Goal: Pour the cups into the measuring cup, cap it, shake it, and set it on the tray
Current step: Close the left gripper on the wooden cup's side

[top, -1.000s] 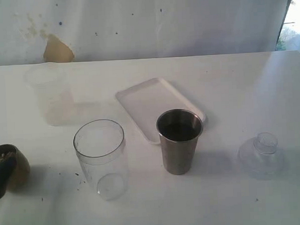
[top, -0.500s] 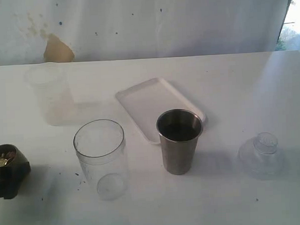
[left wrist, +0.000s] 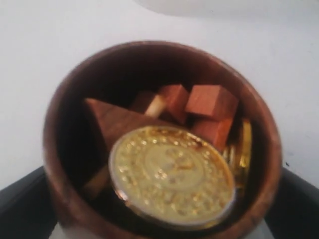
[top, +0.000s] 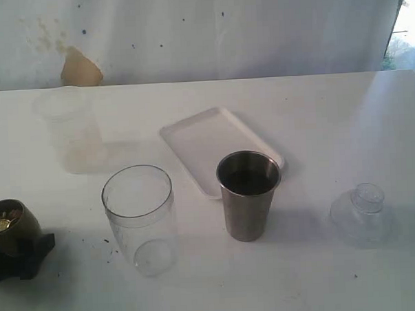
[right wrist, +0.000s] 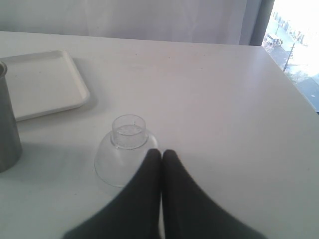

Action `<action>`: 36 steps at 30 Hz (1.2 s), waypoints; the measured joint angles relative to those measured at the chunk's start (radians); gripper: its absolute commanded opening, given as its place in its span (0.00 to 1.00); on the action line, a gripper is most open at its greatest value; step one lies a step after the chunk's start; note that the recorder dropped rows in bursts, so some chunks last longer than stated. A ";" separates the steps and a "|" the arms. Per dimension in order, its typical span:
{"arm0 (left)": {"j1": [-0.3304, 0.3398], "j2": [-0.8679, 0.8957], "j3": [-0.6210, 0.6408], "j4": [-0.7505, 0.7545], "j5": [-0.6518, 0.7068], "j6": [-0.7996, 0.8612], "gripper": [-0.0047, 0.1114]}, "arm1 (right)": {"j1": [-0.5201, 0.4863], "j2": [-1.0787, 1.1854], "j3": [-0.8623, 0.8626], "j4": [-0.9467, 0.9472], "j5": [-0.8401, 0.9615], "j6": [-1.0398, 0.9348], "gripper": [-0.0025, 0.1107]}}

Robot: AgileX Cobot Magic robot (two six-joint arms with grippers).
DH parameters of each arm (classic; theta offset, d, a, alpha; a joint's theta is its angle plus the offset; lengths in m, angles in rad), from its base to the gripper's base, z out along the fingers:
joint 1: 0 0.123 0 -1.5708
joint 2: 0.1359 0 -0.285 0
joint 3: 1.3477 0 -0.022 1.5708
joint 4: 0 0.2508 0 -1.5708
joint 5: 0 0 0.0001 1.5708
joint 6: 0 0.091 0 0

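Left claw [left wrist: 159,201] open around wood cup [top: 9,220] at the left edge of the counter [top: 330,122], cup upright with gold coins [left wrist: 172,177] and wood blocks [left wrist: 212,102] inside. Measuring cup [top: 140,220] stands near it to the right, steel cup [top: 248,195] next along, hiding the near corner of the tray [top: 207,138]; frosted beaker [top: 72,130] sits back left, apart from tray. Right claw [right wrist: 161,155] pressed together, tip in the air short of clear domed lid [right wrist: 124,152], right of steel cup.
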 measured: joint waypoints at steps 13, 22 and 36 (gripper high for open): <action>0.000 0.067 0.000 -0.045 -0.133 0.043 0.87 | 0.000 0.000 0.000 0.000 0.000 0.000 0.02; 0.000 0.066 -0.001 -0.049 -0.155 0.071 0.87 | 0.000 0.000 0.000 0.000 0.000 0.000 0.02; 0.000 0.066 -0.047 -0.033 -0.092 0.073 0.69 | 0.000 0.000 0.000 0.000 0.000 0.000 0.02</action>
